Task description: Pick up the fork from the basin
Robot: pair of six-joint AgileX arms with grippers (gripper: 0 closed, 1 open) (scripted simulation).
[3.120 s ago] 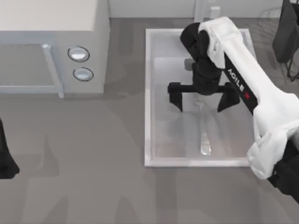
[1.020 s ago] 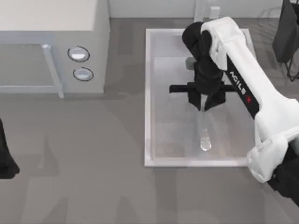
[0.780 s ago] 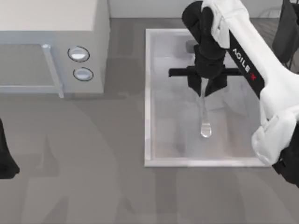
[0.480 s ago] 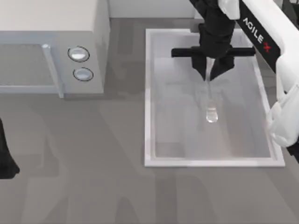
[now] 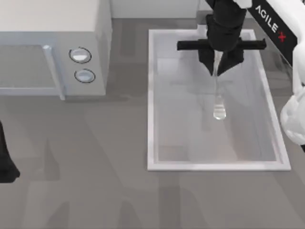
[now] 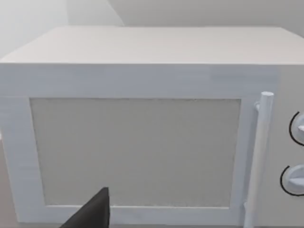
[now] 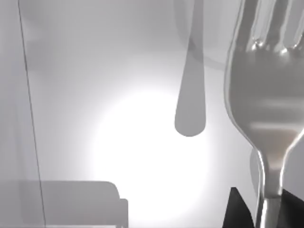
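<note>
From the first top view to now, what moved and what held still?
The right gripper, open astride the slim shiny silver fork at first, closed on its neck and rose toward the far end of the pale rectangular basin, carrying the fork with it. The white microwave and the parked left arm at the table's left edge held still.

One fork (image 5: 219, 102) — a single piece of cutlery, with what look like three tines in the right wrist view, though the outermost one is cut by the edge. One basin (image 5: 151, 95). One microwave (image 5: 52, 28), carrying two round knobs (image 5: 80, 55) and one bar handle (image 5: 53, 71). Two arms — the right gripper (image 5: 220, 64) over the basin and the left gripper (image 5: 5, 162) at the table's left edge.
</note>
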